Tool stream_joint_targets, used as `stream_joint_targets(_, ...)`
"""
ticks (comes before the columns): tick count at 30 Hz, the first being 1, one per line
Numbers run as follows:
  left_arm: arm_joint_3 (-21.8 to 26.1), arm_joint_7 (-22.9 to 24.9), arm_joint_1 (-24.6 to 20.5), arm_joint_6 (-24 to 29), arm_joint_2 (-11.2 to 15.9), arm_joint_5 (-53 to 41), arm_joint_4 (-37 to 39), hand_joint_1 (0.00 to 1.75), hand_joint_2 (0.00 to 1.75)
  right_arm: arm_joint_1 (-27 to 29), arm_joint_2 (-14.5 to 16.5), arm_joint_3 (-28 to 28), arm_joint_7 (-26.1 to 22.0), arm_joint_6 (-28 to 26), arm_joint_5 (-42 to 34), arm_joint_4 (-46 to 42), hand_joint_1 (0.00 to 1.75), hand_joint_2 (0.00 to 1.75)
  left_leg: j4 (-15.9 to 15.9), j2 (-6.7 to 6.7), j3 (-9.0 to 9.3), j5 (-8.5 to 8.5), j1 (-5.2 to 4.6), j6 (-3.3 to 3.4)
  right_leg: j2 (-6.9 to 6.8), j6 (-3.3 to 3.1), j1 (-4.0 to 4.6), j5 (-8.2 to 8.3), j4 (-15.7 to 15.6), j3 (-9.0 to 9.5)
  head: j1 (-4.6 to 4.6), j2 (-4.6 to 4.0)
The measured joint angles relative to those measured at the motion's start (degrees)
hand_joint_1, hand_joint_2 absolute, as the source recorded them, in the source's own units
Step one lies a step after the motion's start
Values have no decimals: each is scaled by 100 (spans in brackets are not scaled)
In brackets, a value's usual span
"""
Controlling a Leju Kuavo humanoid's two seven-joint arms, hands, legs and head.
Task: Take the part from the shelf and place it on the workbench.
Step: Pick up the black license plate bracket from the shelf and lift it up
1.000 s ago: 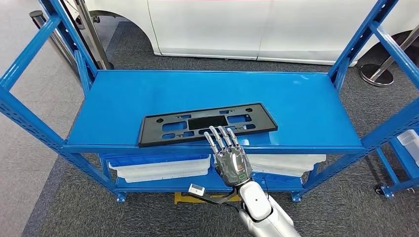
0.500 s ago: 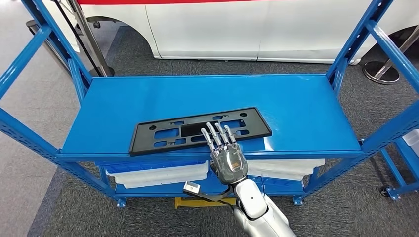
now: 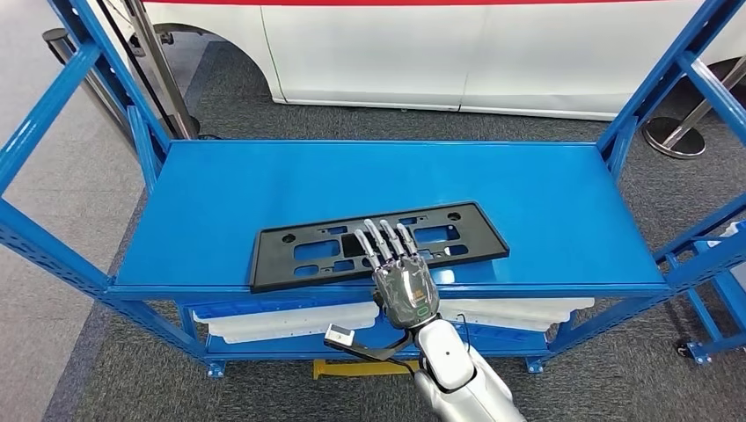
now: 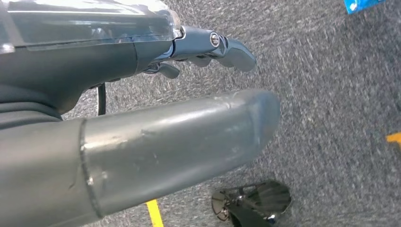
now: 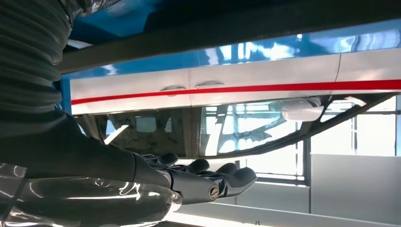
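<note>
The right hand [image 3: 403,283], fingers spread flat and holding nothing, lies over the part [image 3: 378,243] at the shelf [image 3: 220,189] front, likely readying a grasp.

Bright, even overhead light fills the head view, which is sharp; the blue shelf [image 3: 264,189] shows a soft sheen and faint shadows. The left wrist view's carpet [image 4: 331,94] is blurred. Bright windows [image 5: 369,127] wash out the right wrist view.
</note>
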Motion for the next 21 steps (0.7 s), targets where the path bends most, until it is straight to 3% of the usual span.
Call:
stream_joint_targets(1,1,1,2,0,0,0,0,0,0,11,-1,-2,0,0,0,2,0,175,1,-3,31,-24,-14,6,0,-13,2,89,67,-97,0,0)
stream_joint_targets(2,1,1,5,0,-1,0,1,0,0,15,-1,-3,-1,0,0,2,0,175,1,-7,77,-54,-28,7,0,-39,10,299,-104,-73,0,0)
stream_joint_targets(4,2,1,9,-1,-10,-1,2,0,0,11,-1,-3,5,3,0,2,0,175,-6,-12,173,-120,-48,-2,-3,-137,47,792,-825,203,-1,0)
stream_joint_targets(5,2,1,5,-13,-17,-25,6,0,0,-6,-1,-3,73,44,0,5,0,175,-5,-15,204,-148,-56,-19,-9,-189,75,939,-1145,337,1,0)
stream_joint_targets(8,-29,7,-33,-124,-22,-218,15,0,0,-425,-56,43,749,340,-99,356,0,175,-15,16,210,-176,-58,-98,-1,-257,123,959,-1470,441,14,0)
stream_joint_targets(10,-57,24,-70,-189,-7,-309,15,0,0,-1003,-163,46,927,351,-292,927,0,175,36,43,189,-223,-58,-152,15,-266,76,980,-1566,489,15,0)
stream_joint_targets(12,-60,50,-90,-206,12,-341,15,0,0,-1524,-269,-55,732,197,-424,1541,0,175,481,41,-23,-444,-44,-204,3,-285,38,998,-1648,564,13,0)
stream_joint_targets(14,-59,81,-77,-202,38,-358,15,0,0,-1849,-355,-178,638,81,-432,2064,0,175,1238,38,-437,-720,-18,-257,-13,-303,48,975,-1654,597,10,0)
stream_joint_targets(15,-58,92,-59,-198,60,-361,15,0,0,-1920,-392,-222,642,61,-410,2254,0,175,1498,38,-604,-756,-3,-281,-18,-302,49,956,-1647,613,10,0)
stream_joint_targets(16,-57,100,-38,-195,80,-363,15,0,0,-1957,-429,-256,666,58,-364,2408,0,175,1548,39,-675,-673,14,-300,-19,-294,46,933,-1637,632,10,0)
stream_joint_targets(17,-56,106,-19,-192,101,-368,15,0,0,-1985,-458,-285,702,71,-304,2544,0,175,1363,41,-632,-478,30,-315,-15,-280,38,904,-1620,655,9,0)
stream_joint_targets(19,-51,112,1,-187,131,-375,16,0,0,-2045,-514,-333,785,112,-170,2745,0,175,651,39,-356,-34,52,-328,-1,-226,29,829,-1561,687,9,0)
stream_joint_targets(21,-45,113,2,-186,144,-378,20,0,0,-2117,-574,-389,823,152,-93,2872,0,175,175,25,-162,102,43,-279,8,-159,41,777,-1501,665,9,0)
